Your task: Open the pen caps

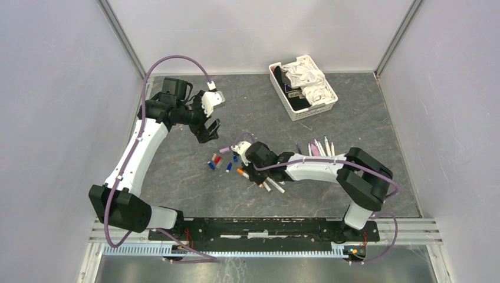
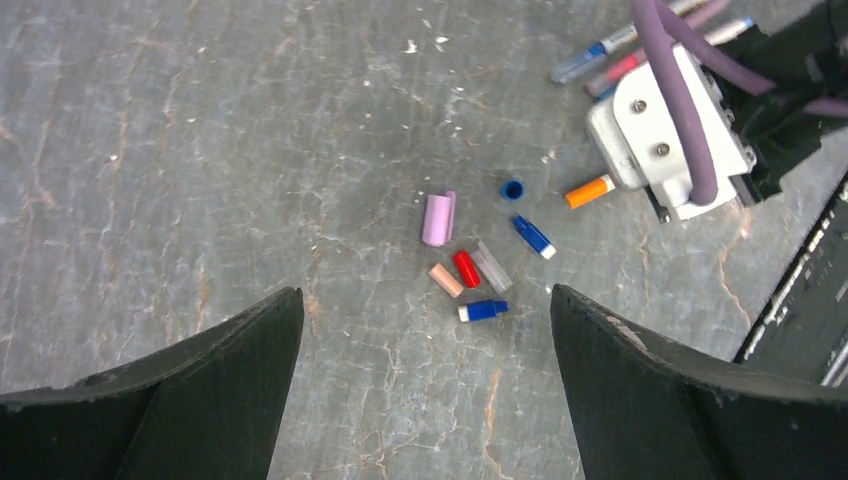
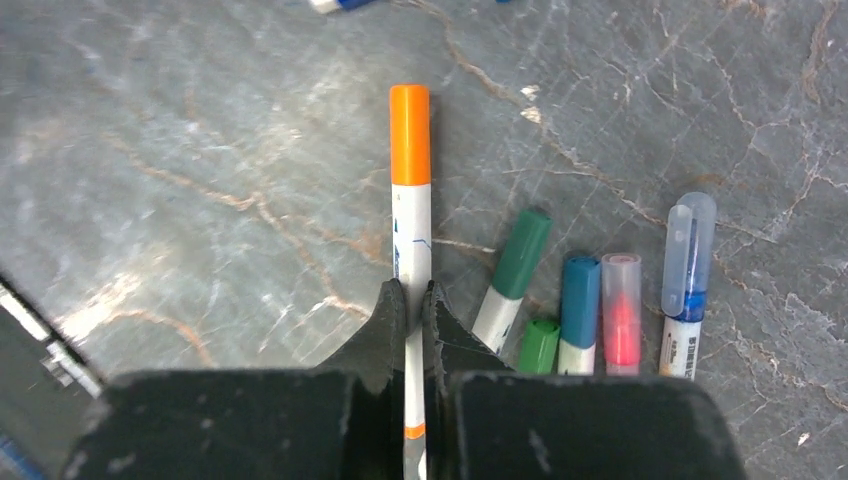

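My right gripper (image 3: 411, 295) is shut on the white barrel of a pen with an orange cap (image 3: 410, 135) still on it, held low over the table; the same orange cap (image 2: 589, 191) shows in the left wrist view. Beside it lie capped pens: green (image 3: 520, 255), teal (image 3: 579, 300), red under a clear cap (image 3: 621, 310), blue under a clear cap (image 3: 688, 255). Loose pen caps lie in a cluster: lilac (image 2: 438, 219), red (image 2: 466, 268), blue (image 2: 483, 311). My left gripper (image 2: 425, 293) hangs open above that cluster, holding nothing.
A white basket (image 1: 303, 87) with crumpled cloth stands at the back right. More pens (image 1: 321, 147) lie behind the right arm's forearm. The right wrist camera housing (image 2: 665, 130) and its purple cable sit close to the caps. The base rail (image 1: 259, 227) runs along the near edge.
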